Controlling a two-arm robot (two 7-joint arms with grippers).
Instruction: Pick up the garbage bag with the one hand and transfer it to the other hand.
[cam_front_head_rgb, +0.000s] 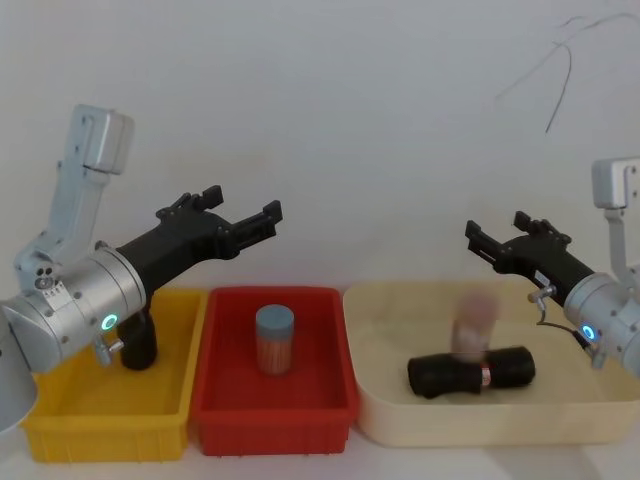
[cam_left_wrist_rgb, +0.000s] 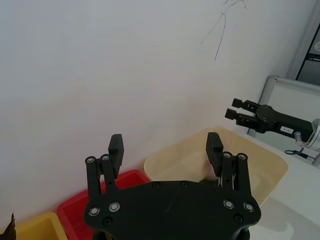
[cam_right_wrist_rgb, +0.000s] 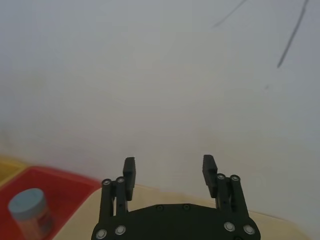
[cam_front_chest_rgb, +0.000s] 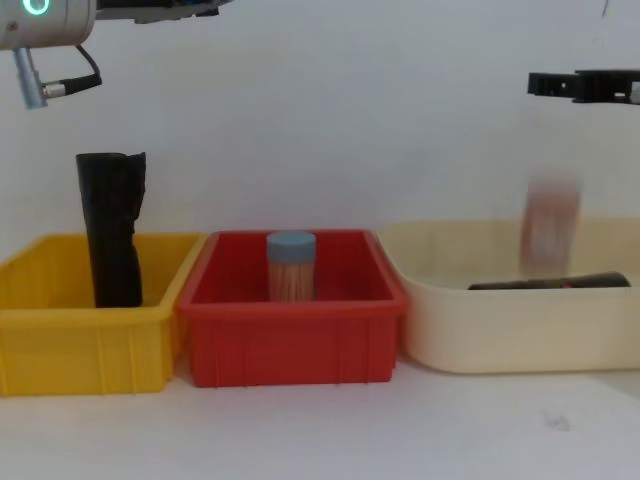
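Hovering open and empty above the red bin (cam_front_head_rgb: 60, 420), left hand (cam_front_head_rgb: 243, 218) waits; garbage bag (cam_front_head_rgb: 470, 372) lies in the cream bin (cam_front_head_rgb: 400, 420); right hand (cam_front_head_rgb: 495, 243), open, must descend to grasp it first.

Bag (cam_front_head_rgb: 470, 372): black plastic, slightly glossy. Red bin (cam_front_head_rgb: 275, 410), yellow bin (cam_front_head_rgb: 100, 420), cream bin (cam_front_head_rgb: 500, 420): smooth plastic. Grippers (cam_front_head_rgb: 243, 222) (cam_front_head_rgb: 488, 243): matt black.

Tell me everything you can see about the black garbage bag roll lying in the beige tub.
The garbage bag is a black roll of glossy-looking plastic, lying on its side on the floor of the beige tub. A thin red-and-white label band wraps it past the middle. A blurred brownish jar is moving just behind it; contact is unclear. No gripper touches it.
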